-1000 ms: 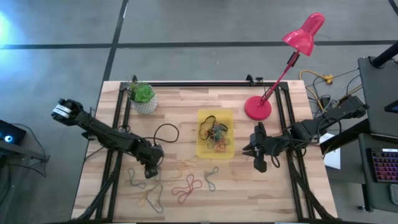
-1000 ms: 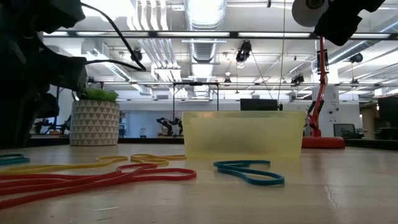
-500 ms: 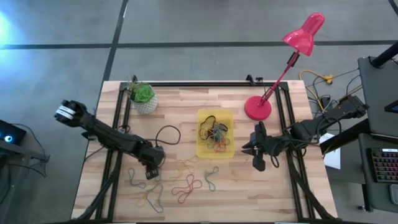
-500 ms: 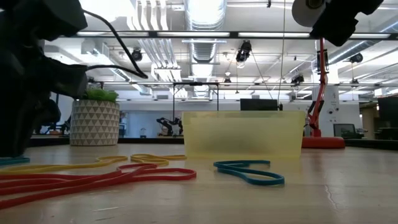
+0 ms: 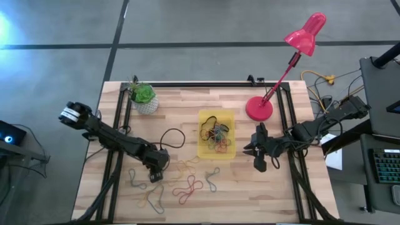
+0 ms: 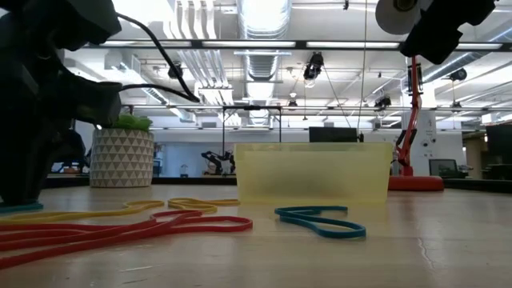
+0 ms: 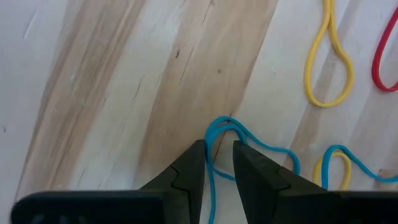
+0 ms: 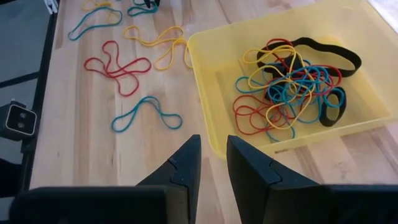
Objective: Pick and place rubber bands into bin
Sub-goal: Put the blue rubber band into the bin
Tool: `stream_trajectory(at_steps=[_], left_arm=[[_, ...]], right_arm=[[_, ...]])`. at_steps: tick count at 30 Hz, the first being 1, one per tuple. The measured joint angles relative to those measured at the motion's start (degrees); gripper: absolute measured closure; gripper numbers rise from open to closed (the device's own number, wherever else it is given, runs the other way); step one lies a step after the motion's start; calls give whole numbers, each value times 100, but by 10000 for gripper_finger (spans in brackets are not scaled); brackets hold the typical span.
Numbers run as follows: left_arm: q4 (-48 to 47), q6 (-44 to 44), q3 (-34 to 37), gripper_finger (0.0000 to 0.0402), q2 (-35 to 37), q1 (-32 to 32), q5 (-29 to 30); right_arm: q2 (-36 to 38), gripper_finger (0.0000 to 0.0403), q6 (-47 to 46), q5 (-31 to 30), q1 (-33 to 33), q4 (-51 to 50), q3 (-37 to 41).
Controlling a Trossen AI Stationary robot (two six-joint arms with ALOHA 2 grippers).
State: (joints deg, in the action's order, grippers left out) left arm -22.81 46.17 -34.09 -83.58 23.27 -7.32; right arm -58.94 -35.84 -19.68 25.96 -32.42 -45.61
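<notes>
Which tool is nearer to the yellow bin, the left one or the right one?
Right. The right tool waits just beside the bin; the left tool is farther off, among loose rubber bands.
</notes>
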Motion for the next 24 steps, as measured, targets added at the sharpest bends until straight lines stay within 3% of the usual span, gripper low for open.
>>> stream_trajectory(at_steps=[8,24], left_arm=[[33,-6,-12,397,86,2,55],[127,-3,-8,394,704,-2,212]], right_arm=[[0,335,150,-6,0,-4,14],[0,335,151,-151,-2,8,18]])
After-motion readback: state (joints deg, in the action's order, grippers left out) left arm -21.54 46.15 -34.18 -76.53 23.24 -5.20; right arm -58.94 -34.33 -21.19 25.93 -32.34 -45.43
